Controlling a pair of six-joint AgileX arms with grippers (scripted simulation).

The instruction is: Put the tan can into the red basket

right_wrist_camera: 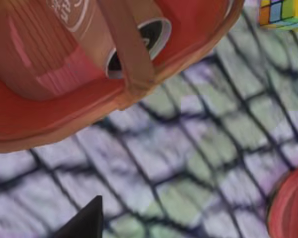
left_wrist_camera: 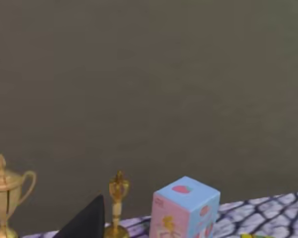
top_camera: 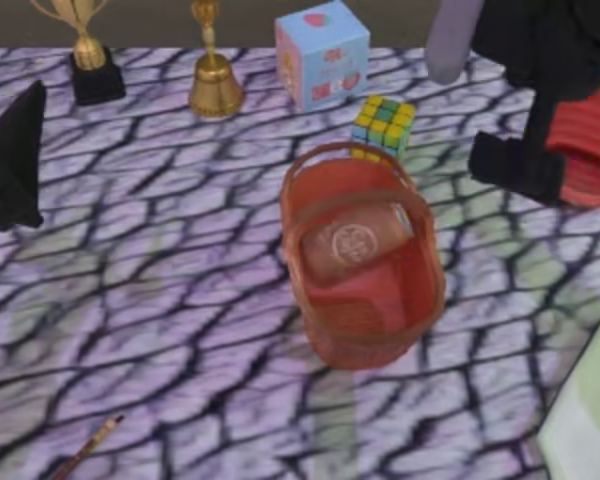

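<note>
So the back edge of the table [top_camera: 160, 330] is pretty crowded: a gold trophy [top_camera: 85, 45] on a black base, a gold bell [top_camera: 215, 75], a pale blue and pink carton [top_camera: 323, 52] and a colourful puzzle cube [top_camera: 384, 127] that sits just behind the red basket [top_camera: 420, 270]. There's a lot more free room on the left and front of the purple cracked-stone tabletop, with only a thin pencil [top_camera: 88, 448] near the front edge. The tan can [top_camera: 352, 246] is lying on its side inside the oval woven basket, white print facing up, under the arched handle. The right gripper [top_camera: 515, 165] is near the right edge, close to the basket, in front of a red ribbed slipper [top_camera: 585, 150]; can't tell whether its fingers are apart or together. The left gripper [top_camera: 10, 160] is parked at the left edge, same deal, can't tell.
</note>
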